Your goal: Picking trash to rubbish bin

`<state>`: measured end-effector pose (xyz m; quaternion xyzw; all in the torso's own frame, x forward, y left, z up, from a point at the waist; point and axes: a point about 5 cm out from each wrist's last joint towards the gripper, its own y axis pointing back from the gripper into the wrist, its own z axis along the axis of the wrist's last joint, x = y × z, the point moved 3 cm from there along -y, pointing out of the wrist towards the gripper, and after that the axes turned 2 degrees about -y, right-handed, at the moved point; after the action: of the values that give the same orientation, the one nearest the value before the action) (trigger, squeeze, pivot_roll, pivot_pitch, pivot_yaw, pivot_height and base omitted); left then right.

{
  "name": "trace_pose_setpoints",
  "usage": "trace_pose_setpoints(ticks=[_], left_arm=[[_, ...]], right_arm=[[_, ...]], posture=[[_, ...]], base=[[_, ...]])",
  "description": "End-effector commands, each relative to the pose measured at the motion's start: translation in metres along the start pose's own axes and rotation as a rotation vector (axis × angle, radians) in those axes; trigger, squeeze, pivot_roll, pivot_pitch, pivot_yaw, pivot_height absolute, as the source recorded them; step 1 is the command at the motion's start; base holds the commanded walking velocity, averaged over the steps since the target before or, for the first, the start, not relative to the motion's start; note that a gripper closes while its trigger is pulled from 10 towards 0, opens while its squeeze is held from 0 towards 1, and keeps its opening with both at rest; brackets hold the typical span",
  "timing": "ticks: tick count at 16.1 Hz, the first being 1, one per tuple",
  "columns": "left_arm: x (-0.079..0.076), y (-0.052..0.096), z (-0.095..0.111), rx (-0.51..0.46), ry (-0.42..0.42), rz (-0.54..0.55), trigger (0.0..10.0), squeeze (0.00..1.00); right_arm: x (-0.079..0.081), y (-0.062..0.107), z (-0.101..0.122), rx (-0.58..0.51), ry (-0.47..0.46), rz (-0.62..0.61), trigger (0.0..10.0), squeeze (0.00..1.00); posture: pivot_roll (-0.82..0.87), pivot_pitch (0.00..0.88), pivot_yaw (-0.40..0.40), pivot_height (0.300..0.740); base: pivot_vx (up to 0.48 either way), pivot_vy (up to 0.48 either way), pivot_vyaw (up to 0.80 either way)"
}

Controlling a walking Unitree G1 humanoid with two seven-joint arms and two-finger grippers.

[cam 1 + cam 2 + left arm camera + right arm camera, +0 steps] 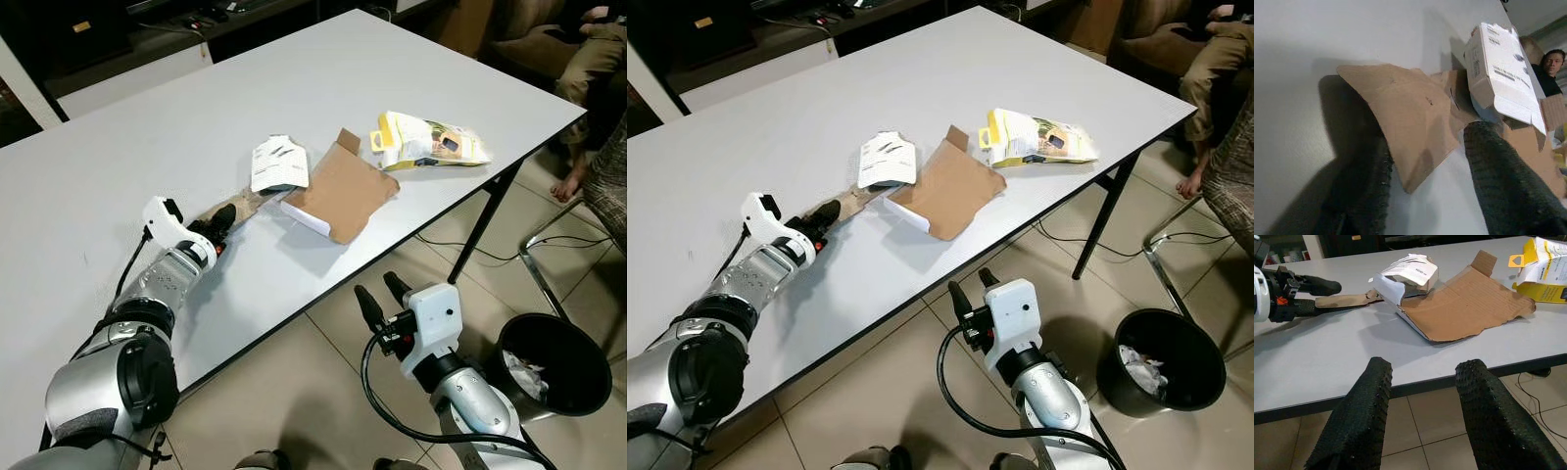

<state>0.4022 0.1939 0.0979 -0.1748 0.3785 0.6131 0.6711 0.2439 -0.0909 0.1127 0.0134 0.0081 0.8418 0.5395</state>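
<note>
On the grey table [118, 137] lie a brown cardboard strip [243, 204], a small white box [278, 163], a flat brown cardboard sheet [343, 191] and a yellow package [428, 142]. My left gripper [220, 223] rests on the table, open, with the end of the strip [1410, 122] between its fingers [1508, 186]. My right gripper [382, 294] hangs open and holds nothing, just beyond the table's near edge, over the tiled floor. A black rubbish bin [551, 364] with white paper in it stands on the floor to the right.
A person sits beyond the table's right corner, with a bare foot [568, 186] on the floor. A metal chair leg [544, 250] and cables [460, 250] lie between the table leg [485, 220] and the bin. Dark furniture lines the far wall.
</note>
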Motion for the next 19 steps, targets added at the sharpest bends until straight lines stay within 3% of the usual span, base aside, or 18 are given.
trace_pose_setpoints(ticks=[1,19], left_arm=[[0.005,0.002,-0.008,0.026,0.022,0.007,0.0,0.00],[0.016,0.008,-0.004,-0.028,0.122,0.002,0.0,0.00]], right_arm=[[0.003,0.002,0.000,0.004,0.000,0.002,10.0,0.00],[0.006,-0.003,-0.003,0.006,0.006,0.018,10.0,0.00]], posture=[[-0.08,0.101,0.113,0.740],[-0.06,0.082,0.108,0.740]], base=[[0.000,0.000,0.00],[0.000,0.000,0.00]])
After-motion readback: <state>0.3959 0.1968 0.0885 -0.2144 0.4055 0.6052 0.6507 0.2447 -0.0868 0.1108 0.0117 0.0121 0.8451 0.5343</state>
